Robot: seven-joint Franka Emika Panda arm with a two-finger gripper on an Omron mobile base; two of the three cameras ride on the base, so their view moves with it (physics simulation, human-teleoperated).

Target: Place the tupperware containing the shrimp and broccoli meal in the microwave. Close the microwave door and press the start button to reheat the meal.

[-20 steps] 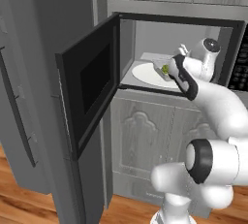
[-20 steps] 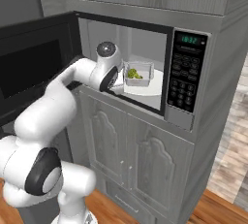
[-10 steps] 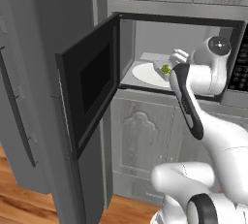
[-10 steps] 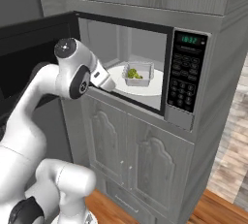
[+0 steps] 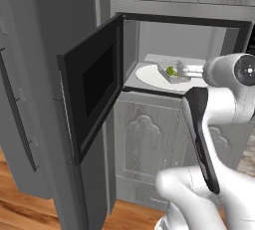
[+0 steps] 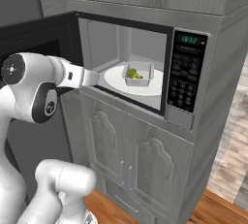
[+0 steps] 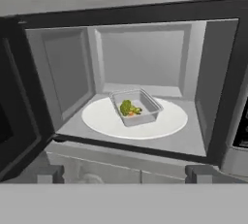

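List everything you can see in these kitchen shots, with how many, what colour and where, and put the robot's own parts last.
microwave: one, grey, built into the cabinet column, cavity open
door: one, dark grey with black window, swung open to the left
turntable: one, white, round, on the microwave floor
tupperware: one, translucent grey-white, on the turntable
broccoli: one, green, inside the tupperware
shrimp: one, orange, beside the broccoli in the tupperware
keypad: one, black, green display on top, right of the cavity
cabinets: grey, above and below the microwave
fridge: one, tall, grey, left of the microwave
floor: brown wood
arm: one, white with dark joints
gripper: one, jaws open, empty, outside the cavity
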